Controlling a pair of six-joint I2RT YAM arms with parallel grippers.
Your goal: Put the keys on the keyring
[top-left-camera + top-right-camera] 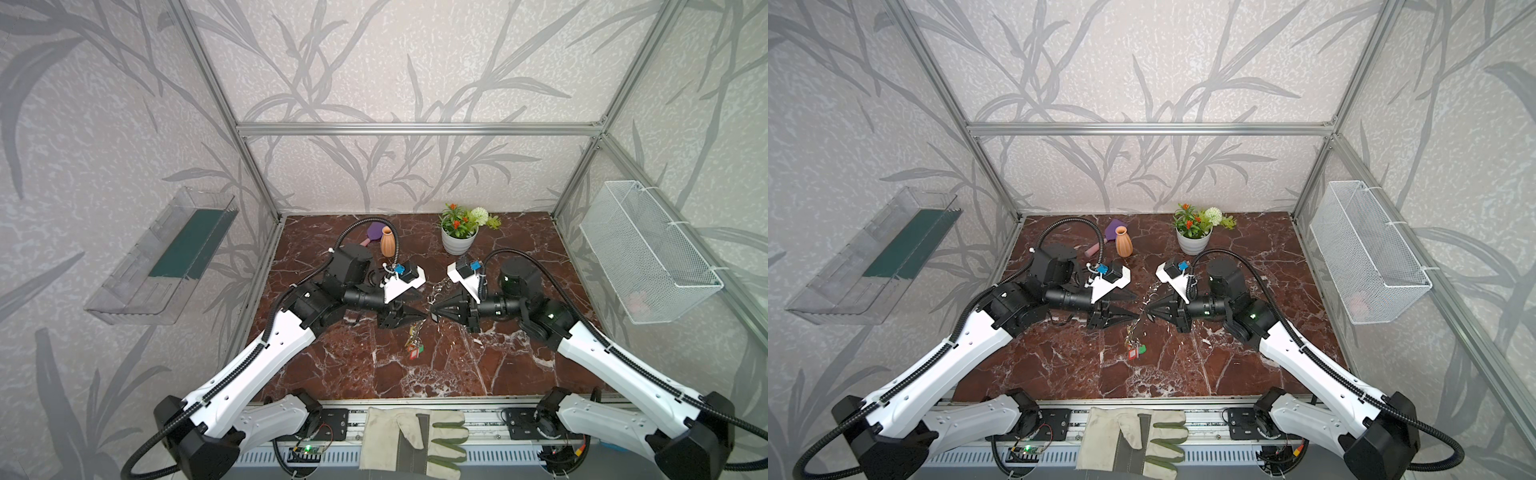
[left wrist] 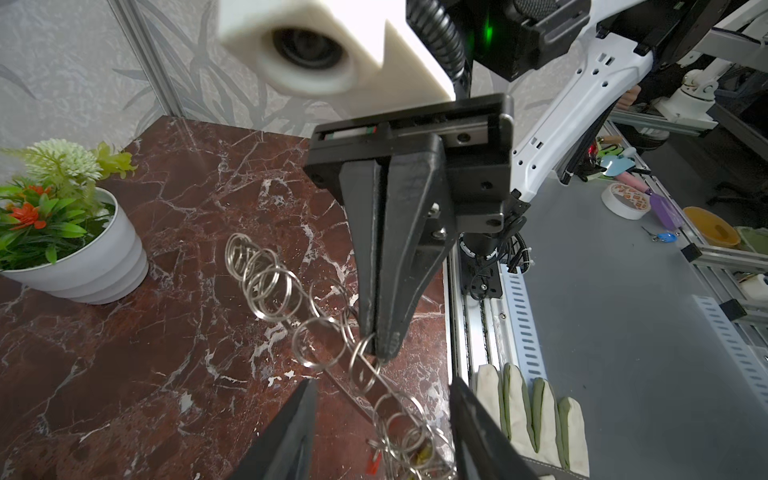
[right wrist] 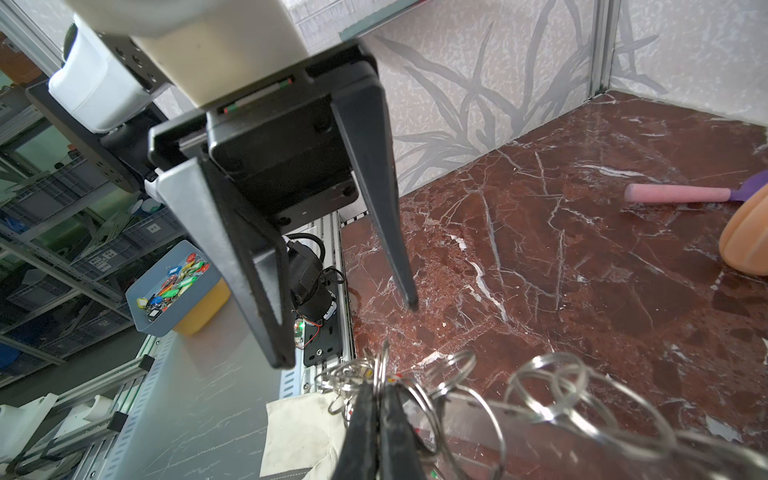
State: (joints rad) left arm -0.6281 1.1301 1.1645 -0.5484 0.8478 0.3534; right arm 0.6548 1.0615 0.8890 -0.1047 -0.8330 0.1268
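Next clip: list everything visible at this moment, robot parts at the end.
keyring: one, grey plate fringed with silver rings, held tilted above mid-table
keys: a few, red, green and yellowish tags, among the rings at its low end
vase: one, orange, back of table
utensil: one, purple with pink handle, behind the vase
potted plant: one, white pot with green leaves and orange flowers, back of table
work glove: one, off-white and green, front rail
clear tray: one, transparent, left wall
wire basket: one, white, right wall
table: one, red-brown marble, under everything
left gripper: one, black, open beside the keyring
right gripper: one, black, shut on a keyring ring
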